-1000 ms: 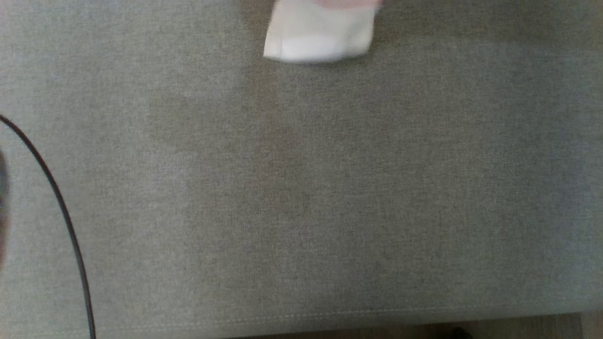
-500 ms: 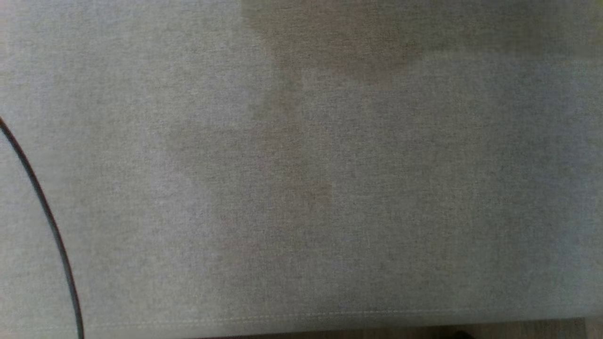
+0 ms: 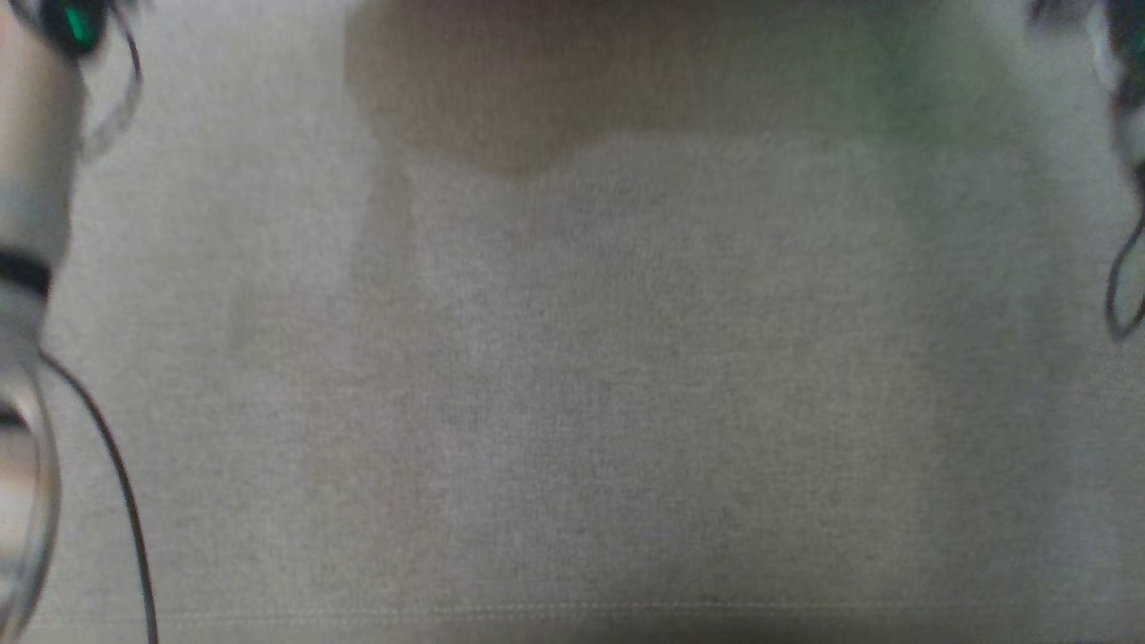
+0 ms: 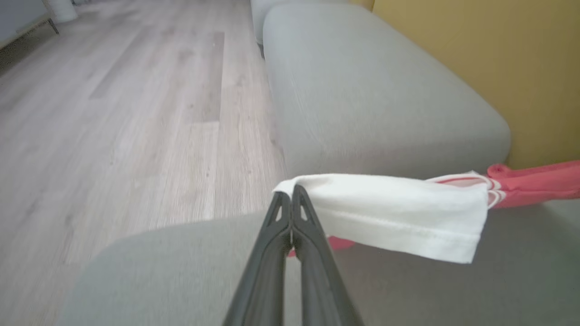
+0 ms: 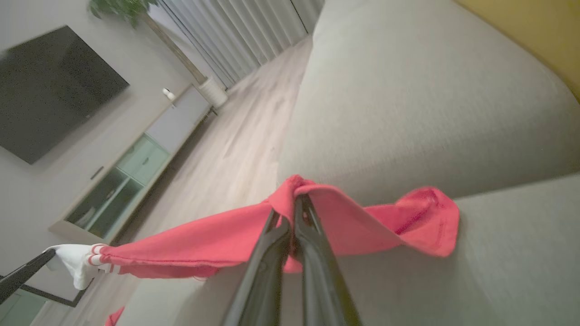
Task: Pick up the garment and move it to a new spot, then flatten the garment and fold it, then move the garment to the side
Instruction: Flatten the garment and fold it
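Two grips are shown: the left hand (image 4: 291,194) is pinched on the white sleeve hem, the right hand (image 5: 290,206) on a red fold, of one red-and-white cloth garment (image 5: 204,246), held stretched above one grey fabric sofa (image 3: 572,358). Carrying is judged in hand; level lowering onto the seat is called for next.

Head view, blurred throughout: a pale forearm (image 3: 27,179) is cut off by the left edge, and a dark shape (image 3: 1129,89) at the right edge is too smeared to name. Left wrist view: the garment (image 4: 389,213) runs out past the right edge, its red part cut short. Right wrist view: the left claw (image 5: 47,258) is clipped by the left edge, and a red fold covers the very tips of the right claw (image 5: 290,208).
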Motion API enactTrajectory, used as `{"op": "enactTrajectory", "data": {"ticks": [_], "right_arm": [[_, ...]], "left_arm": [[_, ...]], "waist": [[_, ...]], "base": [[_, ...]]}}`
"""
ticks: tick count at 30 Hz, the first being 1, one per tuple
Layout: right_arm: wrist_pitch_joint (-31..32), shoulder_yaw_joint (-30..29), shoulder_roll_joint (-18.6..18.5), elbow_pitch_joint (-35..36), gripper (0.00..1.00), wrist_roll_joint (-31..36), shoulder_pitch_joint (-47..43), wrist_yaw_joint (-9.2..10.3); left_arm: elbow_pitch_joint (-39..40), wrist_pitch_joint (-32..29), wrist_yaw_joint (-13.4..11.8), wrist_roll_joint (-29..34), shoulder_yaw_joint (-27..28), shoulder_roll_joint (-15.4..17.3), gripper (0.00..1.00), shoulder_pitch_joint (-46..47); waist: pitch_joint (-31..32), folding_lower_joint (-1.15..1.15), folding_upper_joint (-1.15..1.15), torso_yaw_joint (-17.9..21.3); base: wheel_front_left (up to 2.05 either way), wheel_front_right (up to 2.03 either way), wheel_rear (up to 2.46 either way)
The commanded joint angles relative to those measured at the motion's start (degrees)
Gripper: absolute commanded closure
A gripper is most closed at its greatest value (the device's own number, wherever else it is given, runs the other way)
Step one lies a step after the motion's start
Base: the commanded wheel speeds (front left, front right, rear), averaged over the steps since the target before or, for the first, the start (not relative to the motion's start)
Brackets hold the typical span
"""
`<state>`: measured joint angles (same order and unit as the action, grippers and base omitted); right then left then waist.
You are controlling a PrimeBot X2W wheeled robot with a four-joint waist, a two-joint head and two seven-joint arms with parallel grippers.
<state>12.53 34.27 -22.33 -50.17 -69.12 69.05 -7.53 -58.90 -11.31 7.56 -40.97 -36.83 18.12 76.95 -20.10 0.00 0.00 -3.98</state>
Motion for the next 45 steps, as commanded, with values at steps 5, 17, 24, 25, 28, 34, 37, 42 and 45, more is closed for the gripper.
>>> {"op": "enactTrajectory", "data": {"ticks": [5, 17, 24, 25, 28, 34, 37, 42, 45], "right_arm": [[7.21, 5.03, -2.29, 3.38, 1.00, -3.50, -9.84, 0.04], [17.81, 14.07, -7.89, 9.10, 1.00, -6.73, -28.47, 0.04], [24.09, 17.02, -13.33, 14.96, 1.00, -7.57, -36.99, 0.04], [24.47, 17.08, -14.18, 15.83, 1.00, -7.49, -37.88, 0.04], [26.12, 17.22, -16.61, 18.01, 1.00, -7.09, -40.25, 0.04], [28.31, 14.94, -18.99, 20.81, 1.00, -7.06, -42.32, 0.04], [29.56, 13.06, -18.70, 21.38, 1.00, -7.37, -41.86, 0.04], [32.94, 9.49, -16.33, 19.49, 1.00, -8.73, -38.78, 0.04], [36.24, 8.27, -14.89, 17.28, 1.00, -8.69, -36.17, 0.04]], "left_arm": [[11.03, -12.41, -0.08, -9.12, -5.73, 10.07, 1.00, -10.62], [34.25, -28.63, -0.85, -22.21, -12.58, 25.84, 1.00, -33.08], [53.03, -37.88, -6.50, -29.55, -13.99, 34.72, 1.00, -43.65], [55.47, -38.81, -7.46, -30.26, -14.17, 35.97, 1.00, -44.79], [61.62, -41.22, -10.13, -32.63, -14.61, 39.09, 1.00, -47.81], [67.90, -42.46, -13.30, -34.65, -14.17, 42.75, 1.00, -50.08], [68.51, -42.56, -13.84, -35.19, -13.48, 43.25, 1.00, -49.68], [66.54, -42.93, -13.46, -35.22, -11.78, 42.23, 1.00, -46.29], [63.60, -43.80, -12.84, -34.72, -10.85, 40.42, 1.00, -42.65]], "waist": [[10.68, 0.00, 0.00, 0.57], [21.09, 0.00, 0.00, 1.87], [22.23, 0.00, 0.00, 2.26], [22.19, 0.00, 0.00, 2.31], [21.96, 0.00, 0.00, 2.48], [21.18, 0.00, 0.00, 2.98], [20.62, 0.00, 0.00, 3.43], [18.72, 0.00, 0.00, 4.26], [17.10, 0.00, 0.00, 4.55]], "base": [[0.00, 0.00, 0.00], [0.00, 0.00, 0.00], [0.00, 0.00, 0.00], [0.00, 0.00, 0.00], [0.00, 0.00, 0.00], [0.00, 0.00, 0.00], [0.00, 0.00, 0.00], [0.00, 0.00, 0.00], [0.00, 0.00, 0.00]]}}
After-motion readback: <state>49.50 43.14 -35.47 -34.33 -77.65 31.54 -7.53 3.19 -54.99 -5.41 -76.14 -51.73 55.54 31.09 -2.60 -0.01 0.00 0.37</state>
